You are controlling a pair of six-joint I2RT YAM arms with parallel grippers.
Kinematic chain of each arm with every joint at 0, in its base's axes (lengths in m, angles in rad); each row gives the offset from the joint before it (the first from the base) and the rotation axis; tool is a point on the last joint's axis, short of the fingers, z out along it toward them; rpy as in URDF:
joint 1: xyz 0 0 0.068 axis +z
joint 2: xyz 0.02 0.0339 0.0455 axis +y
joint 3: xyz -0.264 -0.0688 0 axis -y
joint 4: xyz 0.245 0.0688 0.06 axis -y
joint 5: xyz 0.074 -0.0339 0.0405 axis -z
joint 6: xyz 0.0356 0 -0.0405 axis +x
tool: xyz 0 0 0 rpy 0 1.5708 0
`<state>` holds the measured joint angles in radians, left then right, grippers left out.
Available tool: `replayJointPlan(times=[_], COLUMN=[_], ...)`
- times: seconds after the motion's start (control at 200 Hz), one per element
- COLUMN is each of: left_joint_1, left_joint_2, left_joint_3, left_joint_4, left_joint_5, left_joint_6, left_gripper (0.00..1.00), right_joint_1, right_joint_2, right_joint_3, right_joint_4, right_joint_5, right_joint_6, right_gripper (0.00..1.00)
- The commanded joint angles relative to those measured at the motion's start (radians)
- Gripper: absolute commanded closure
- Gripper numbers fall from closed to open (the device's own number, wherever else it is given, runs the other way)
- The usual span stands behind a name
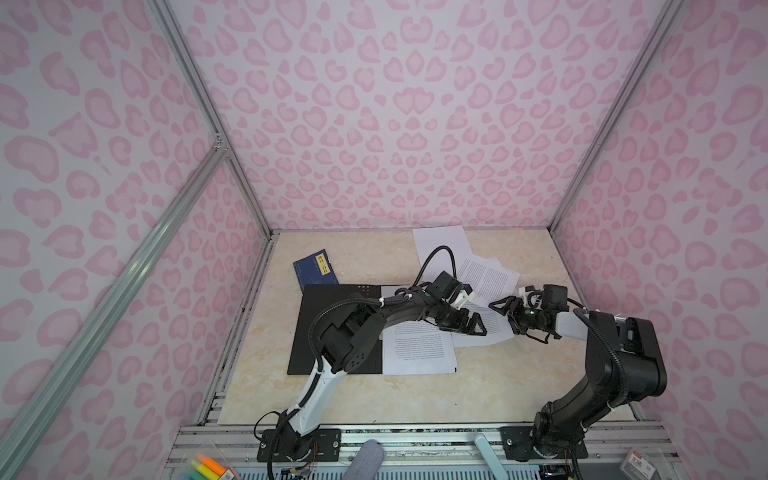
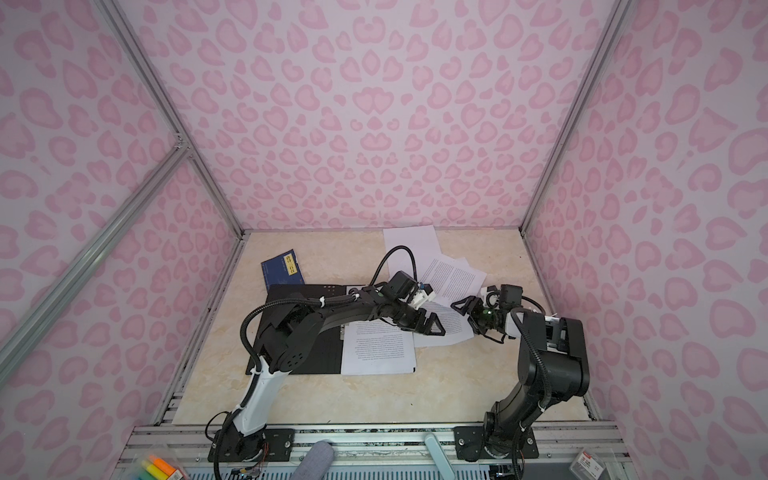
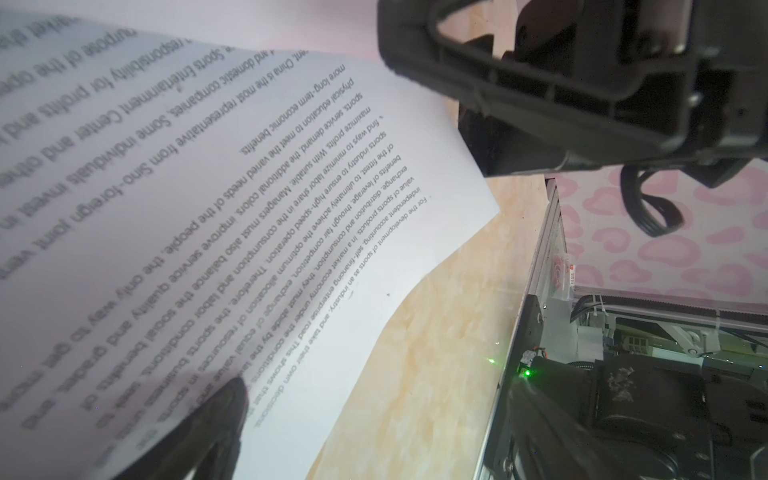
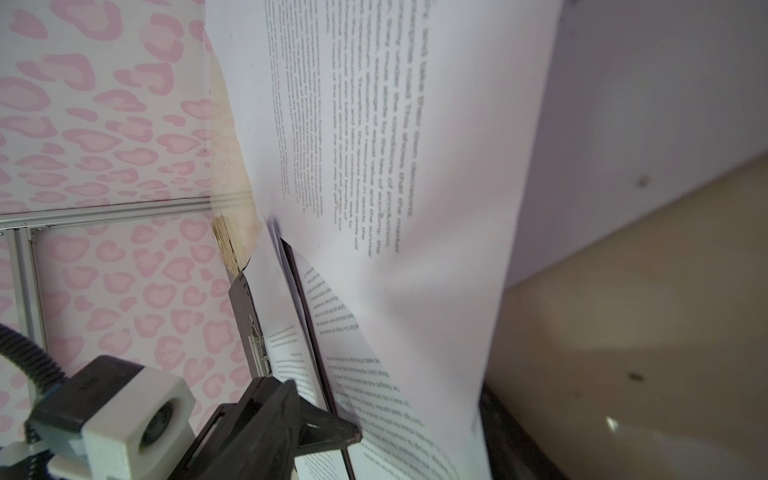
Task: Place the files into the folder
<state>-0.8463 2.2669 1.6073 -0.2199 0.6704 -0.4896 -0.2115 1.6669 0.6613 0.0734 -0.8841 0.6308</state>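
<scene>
Tabletop (image 1: 365, 257) cream marble, files (image 1: 488, 276) strewn; walls (image 1: 415, 104) pink leopard print

One of the files (image 4: 436, 187), a printed white sheet, fills the middle close to the lens, bowed, with its text blurred. Behind it the folder (image 4: 240, 297) lies open, black inside, with a metal clip (image 4: 258, 338) next to a second sheet (image 4: 286, 361) lying in it. The left gripper (image 4: 299, 419) shows one black finger, its tip at the near sheet's edge, seemingly touching. A white wrist camera (image 4: 137, 419) sits beside it. The table (image 4: 623, 332) is beige and the wall (image 4: 104, 145) has pink hearts.
</scene>
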Motion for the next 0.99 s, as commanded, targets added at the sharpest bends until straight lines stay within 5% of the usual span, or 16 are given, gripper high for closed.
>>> replayJointPlan(times=[0.0,0.37,0.645,0.795,0.99], left_joint_1=[0.004,0.005,0.000,-0.024,-0.067], left_joint_2=[0.029,0.011,-0.013,-0.044,-0.116], left_joint_3=[-0.018,-0.034,-0.013,0.027,0.085], left_joint_4=[-0.184,-0.177,-0.178,-0.191,-0.194], left_joint_5=[-0.133,-0.131,-0.121,-0.116,-0.087], left_joint_6=[-0.013,-0.030,-0.036,-0.032,-0.023], left_gripper=[0.01,0.01,0.01,0.01,0.01], right_joint_1=[0.001,0.001,0.000,0.000,-0.011], right_joint_2=[-0.007,0.004,-0.121,-0.270,-0.444], right_joint_3=[-0.016,-0.002,-0.021,-0.006,-0.018], right_joint_4=[-0.078,-0.119,-0.232,-0.380,-0.488], right_joint_5=[0.042,0.091,0.228,0.376,0.428], right_joint_6=[-0.044,-0.022,-0.040,-0.039,-0.010], right_gripper=[0.37,0.77,1.00,1.00,1.00])
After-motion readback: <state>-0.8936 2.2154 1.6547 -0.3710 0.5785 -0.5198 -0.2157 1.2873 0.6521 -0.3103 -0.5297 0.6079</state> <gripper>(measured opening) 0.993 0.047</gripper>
